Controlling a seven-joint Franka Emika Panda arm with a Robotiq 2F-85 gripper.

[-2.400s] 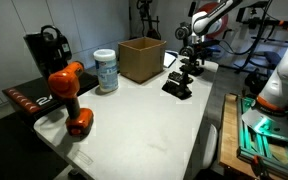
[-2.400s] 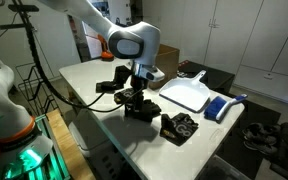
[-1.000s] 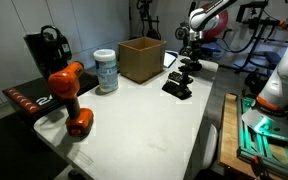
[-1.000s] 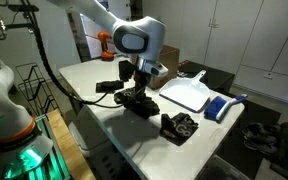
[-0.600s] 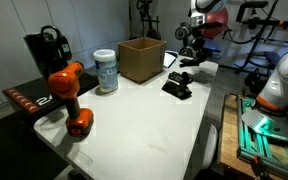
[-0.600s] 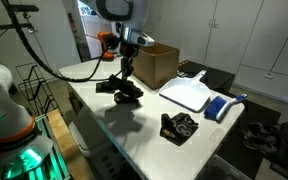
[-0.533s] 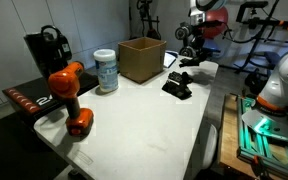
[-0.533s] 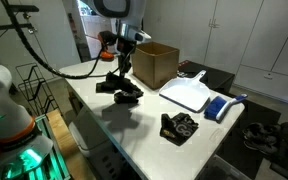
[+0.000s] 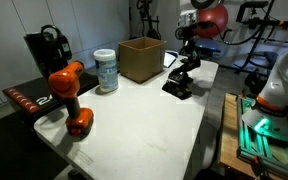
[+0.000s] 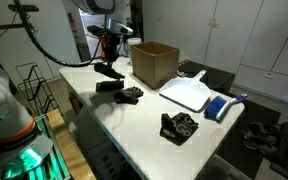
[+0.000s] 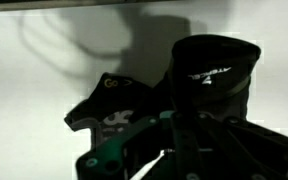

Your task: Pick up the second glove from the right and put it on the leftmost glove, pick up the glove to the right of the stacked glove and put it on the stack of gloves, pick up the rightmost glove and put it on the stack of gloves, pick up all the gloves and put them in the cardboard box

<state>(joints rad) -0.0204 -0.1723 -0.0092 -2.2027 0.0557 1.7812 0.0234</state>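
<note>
In the wrist view the pincer point(image 11: 179, 140) fills the lower edge. Its dark fingers are closed on a floppy black glove point(image 11: 212, 75) printed with white lettering, and more black glove fabric shows beside it against the white worktop point(image 11: 44, 70).

In an exterior view the nearest thing is an orange power drill point(image 9: 69, 95) standing at the worktop's front corner. Past it a wide bare stretch runs across to the far edge. A white cylindrical canister with a blue label point(image 9: 106, 70) stands further back, with the plain brown cardboard box point(image 9: 141, 58) just beside it, upright and open at the top.

The white robot arm point(image 10: 92, 8) comes in from above with its wrist pointing straight down. The pincer hangs clear of the worktop with the glove dangling from it, over the lumpy heap of black gloves point(image 10: 124, 92). That heap lies close to the worktop's side edge, near the box but apart from it. A lone black glove point(image 10: 179, 125) lies well apart near another edge, in front of a white dustpan point(image 10: 189, 95).
</note>
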